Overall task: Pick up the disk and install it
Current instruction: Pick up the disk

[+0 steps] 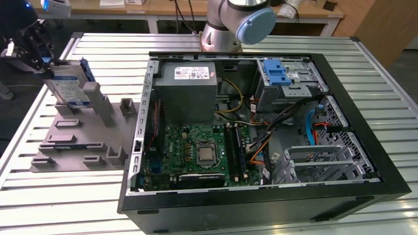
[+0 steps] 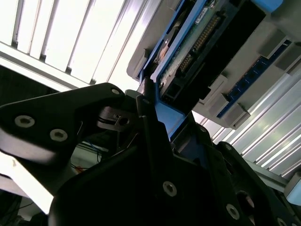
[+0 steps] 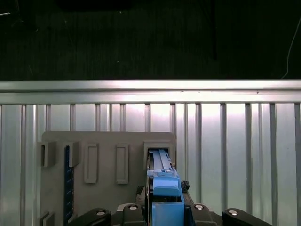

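The tool [image 1: 50, 64] is at the exterior view's far left, clamped on the blue end handle of the disk [image 1: 68, 85]. In the second wrist view its black fingers [image 2: 148, 117] press against both sides of that handle. The disk stands on edge, slightly tilted, at the far end of the grey holder [image 1: 72, 147], with its lower edge in a slot there. In the first wrist view the disk [image 3: 162, 183] rises from the holder [image 3: 103, 146]. Bare slats of the table [image 3: 235, 141] lie open beside it, out to the table's long edge. On the exterior view's right, the open computer case [image 1: 261, 208] sits just beside the holder. Its drive cage [image 1: 287, 85] lies at the far right.
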Robot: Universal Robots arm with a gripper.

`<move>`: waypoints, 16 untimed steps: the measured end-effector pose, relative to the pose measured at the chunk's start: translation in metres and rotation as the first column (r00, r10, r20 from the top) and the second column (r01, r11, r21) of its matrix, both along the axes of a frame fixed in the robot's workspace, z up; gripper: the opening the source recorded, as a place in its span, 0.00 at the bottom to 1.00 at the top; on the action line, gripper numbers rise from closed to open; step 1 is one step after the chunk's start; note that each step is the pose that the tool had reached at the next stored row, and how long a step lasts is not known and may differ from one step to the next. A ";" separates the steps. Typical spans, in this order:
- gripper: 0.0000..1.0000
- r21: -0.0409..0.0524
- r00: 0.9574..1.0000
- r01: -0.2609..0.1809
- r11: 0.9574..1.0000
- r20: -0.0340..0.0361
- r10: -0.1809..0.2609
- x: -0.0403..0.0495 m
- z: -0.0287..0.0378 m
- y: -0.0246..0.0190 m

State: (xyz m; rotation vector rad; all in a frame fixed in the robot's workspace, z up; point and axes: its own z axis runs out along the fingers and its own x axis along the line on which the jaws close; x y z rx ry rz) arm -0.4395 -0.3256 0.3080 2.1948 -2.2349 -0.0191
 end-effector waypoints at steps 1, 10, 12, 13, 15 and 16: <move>0.36 0.000 1.000 0.000 1.000 0.000 0.000 0.0000 0.0012 0.0000; 0.36 0.001 1.000 0.000 1.000 0.000 0.000 0.0000 0.0092 0.0000; 0.36 0.001 1.000 0.000 1.000 0.000 0.000 0.0000 0.0110 0.0000; 0.36 0.002 1.000 0.000 1.000 0.000 0.000 0.0000 0.0118 0.0000; 0.36 0.002 1.000 0.000 1.000 0.000 0.000 0.0000 0.0133 0.0000; 0.36 0.002 1.000 0.000 1.000 0.000 0.000 0.0000 0.0141 0.0000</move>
